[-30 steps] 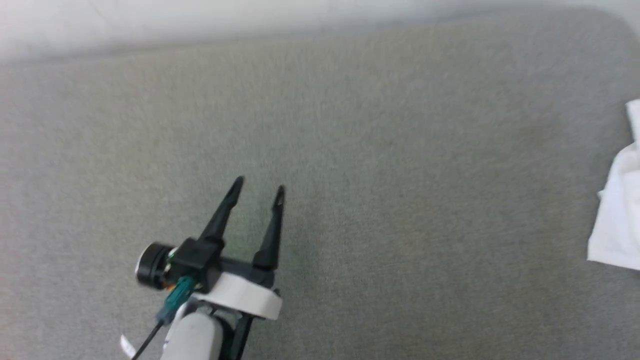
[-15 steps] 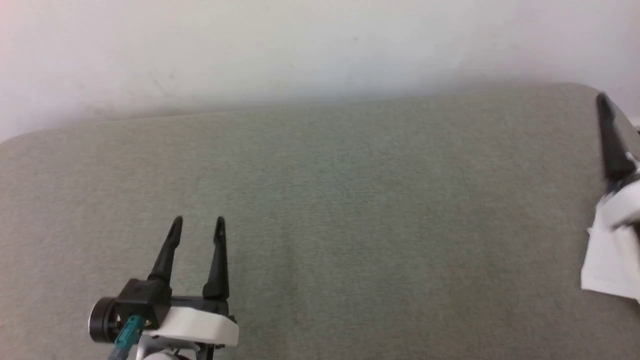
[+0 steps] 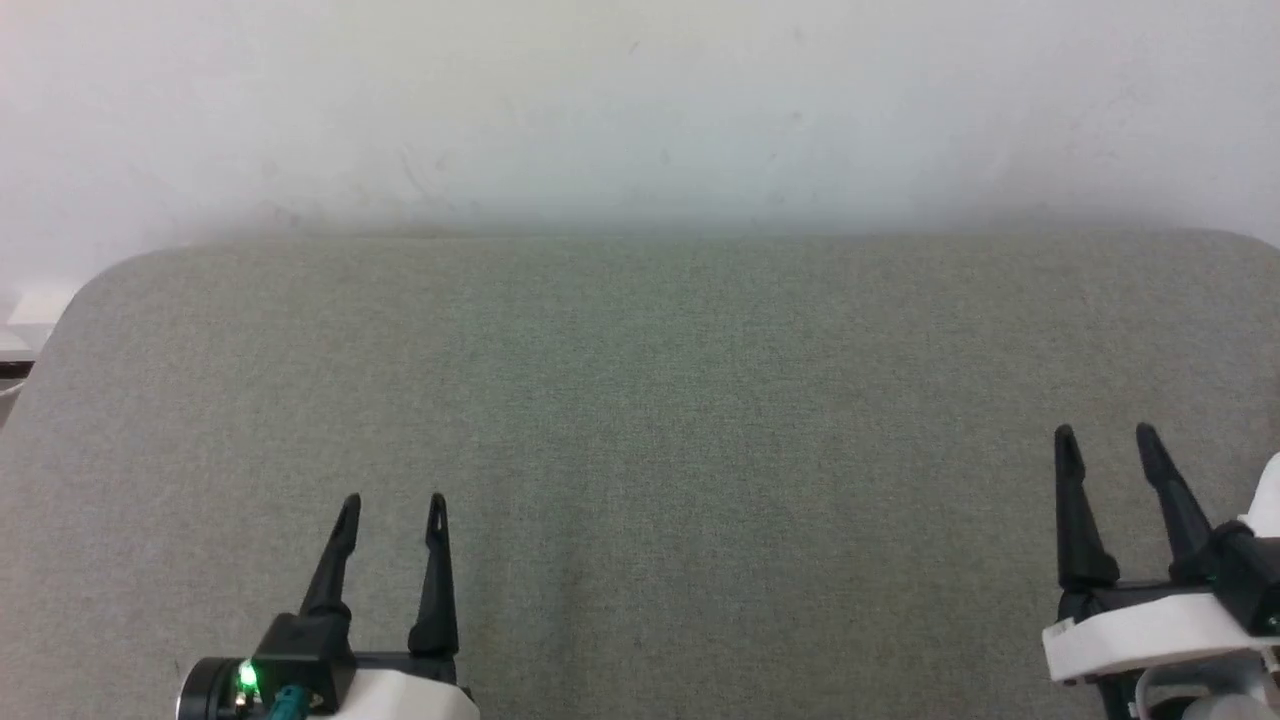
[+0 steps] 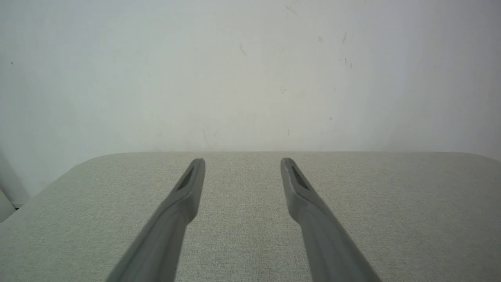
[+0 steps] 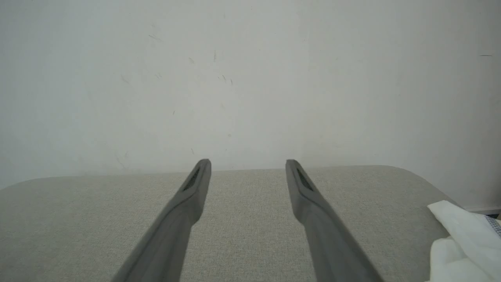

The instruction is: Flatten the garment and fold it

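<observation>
Indoor room, plain. It reads as a robot test bay rather than a lived-in home, though I can't be sure.

- Wall (image 3: 640, 100): flat white paint, with small dark scuffs (image 4: 344, 58) and scratches.
- Pad (image 3: 640, 400): a wide work surface covered in grey-green woven cloth, corners rounded, far edge running along the wall.
- Pale strip (image 5: 483, 209) at the wall's foot, right side, looks like skirting.
- Left gripper (image 3: 393, 497) and right gripper (image 3: 1105, 430): dark fingers on white mounts, over the pad's near edge.
- White garment (image 5: 462, 243) bunched at the pad's right end.
- Light is even and soft.
</observation>
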`<state>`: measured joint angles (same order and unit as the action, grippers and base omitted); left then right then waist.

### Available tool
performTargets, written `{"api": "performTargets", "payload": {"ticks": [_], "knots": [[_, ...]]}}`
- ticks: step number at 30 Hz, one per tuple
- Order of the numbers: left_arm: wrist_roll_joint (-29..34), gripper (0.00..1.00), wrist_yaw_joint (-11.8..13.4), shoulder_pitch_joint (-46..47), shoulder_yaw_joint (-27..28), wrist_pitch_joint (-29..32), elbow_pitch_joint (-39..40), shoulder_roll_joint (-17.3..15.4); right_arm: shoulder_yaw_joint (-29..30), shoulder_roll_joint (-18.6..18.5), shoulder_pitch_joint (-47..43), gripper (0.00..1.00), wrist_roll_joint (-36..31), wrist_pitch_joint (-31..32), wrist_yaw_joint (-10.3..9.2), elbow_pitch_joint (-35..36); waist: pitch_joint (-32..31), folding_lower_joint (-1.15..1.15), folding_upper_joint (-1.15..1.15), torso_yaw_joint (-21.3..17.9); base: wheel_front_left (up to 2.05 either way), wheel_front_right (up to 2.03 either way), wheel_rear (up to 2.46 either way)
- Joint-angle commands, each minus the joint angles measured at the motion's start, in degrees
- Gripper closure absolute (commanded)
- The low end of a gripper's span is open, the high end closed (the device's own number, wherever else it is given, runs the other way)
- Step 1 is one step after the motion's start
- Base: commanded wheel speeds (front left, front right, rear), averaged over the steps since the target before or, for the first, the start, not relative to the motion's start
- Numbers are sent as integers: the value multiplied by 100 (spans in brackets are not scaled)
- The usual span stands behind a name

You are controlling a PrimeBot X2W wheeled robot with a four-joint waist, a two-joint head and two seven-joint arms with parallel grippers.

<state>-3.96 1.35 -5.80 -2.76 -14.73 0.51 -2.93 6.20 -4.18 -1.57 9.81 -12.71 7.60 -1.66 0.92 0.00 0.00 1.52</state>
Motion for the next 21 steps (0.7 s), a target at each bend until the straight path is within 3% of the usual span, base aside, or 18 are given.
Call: {"api": "performTargets", "payload": {"ticks": [1,21], "knots": [[70,0,53,-96,-37,-27,12,4,8,44,-71,0,-72,-59,-11,-44,-39,0,0,42,0,0,0],[-21,0,218,-182,-86,-27,-2,5,-287,129,-171,0,-76,-188,-11,-238,-197,0,0,88,0,0,0]]}}
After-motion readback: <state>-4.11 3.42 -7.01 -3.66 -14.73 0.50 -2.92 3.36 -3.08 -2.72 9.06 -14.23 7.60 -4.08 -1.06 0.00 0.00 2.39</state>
